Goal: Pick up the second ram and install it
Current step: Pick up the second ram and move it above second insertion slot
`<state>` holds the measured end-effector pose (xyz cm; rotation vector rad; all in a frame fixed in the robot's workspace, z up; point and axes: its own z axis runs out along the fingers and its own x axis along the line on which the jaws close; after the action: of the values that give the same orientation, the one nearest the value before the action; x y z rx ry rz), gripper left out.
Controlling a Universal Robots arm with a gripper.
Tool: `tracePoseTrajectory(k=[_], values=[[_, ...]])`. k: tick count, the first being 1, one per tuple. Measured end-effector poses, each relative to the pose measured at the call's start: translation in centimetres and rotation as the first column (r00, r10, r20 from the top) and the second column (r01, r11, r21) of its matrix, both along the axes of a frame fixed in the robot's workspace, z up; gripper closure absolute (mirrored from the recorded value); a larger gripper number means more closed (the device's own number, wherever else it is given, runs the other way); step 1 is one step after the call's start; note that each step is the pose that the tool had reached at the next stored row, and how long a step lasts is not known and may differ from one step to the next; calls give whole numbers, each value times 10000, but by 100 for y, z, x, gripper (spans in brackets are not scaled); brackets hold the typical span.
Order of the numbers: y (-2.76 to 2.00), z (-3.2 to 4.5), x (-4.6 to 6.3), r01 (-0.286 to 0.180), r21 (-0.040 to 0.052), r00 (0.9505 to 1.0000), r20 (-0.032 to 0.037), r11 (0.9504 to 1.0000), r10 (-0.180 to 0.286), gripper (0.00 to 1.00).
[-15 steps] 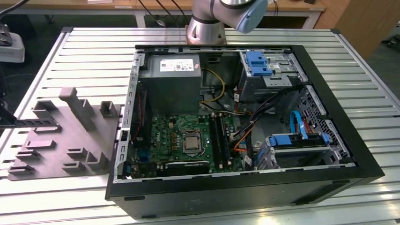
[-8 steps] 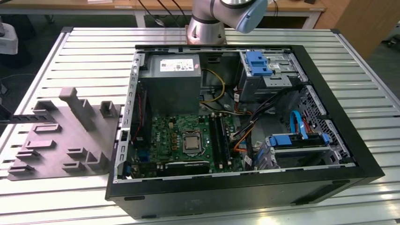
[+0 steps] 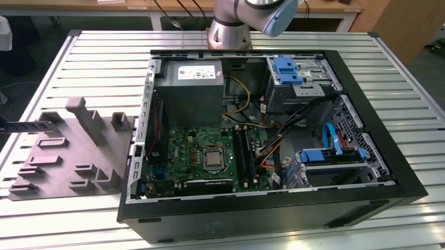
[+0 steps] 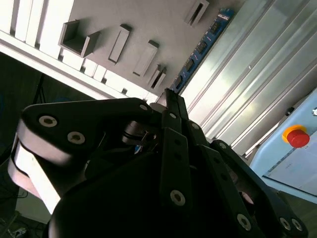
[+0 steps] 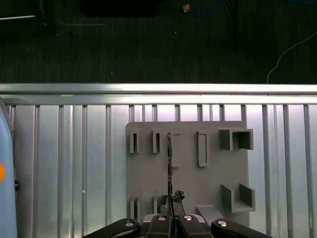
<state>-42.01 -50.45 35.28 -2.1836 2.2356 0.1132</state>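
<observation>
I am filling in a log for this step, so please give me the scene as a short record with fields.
tool: shut on one end of the ram
ram: over the grey holder, edge-on in the first wrist view
case: open, on the table, to the exterior view's right of the holder
motherboard: inside the case

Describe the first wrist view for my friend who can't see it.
The gripper hangs above a grey holder tray on a ribbed metal table. The second ram shows edge-on as a thin dark line across the tray, one end by the gripper. Beyond the table's edge lies dark floor.
</observation>
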Motion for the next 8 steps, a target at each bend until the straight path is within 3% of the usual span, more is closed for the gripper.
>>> tracePoseTrajectory(k=[8], values=[[0, 164, 0, 0, 26, 10000, 1, 10000, 0, 89]])
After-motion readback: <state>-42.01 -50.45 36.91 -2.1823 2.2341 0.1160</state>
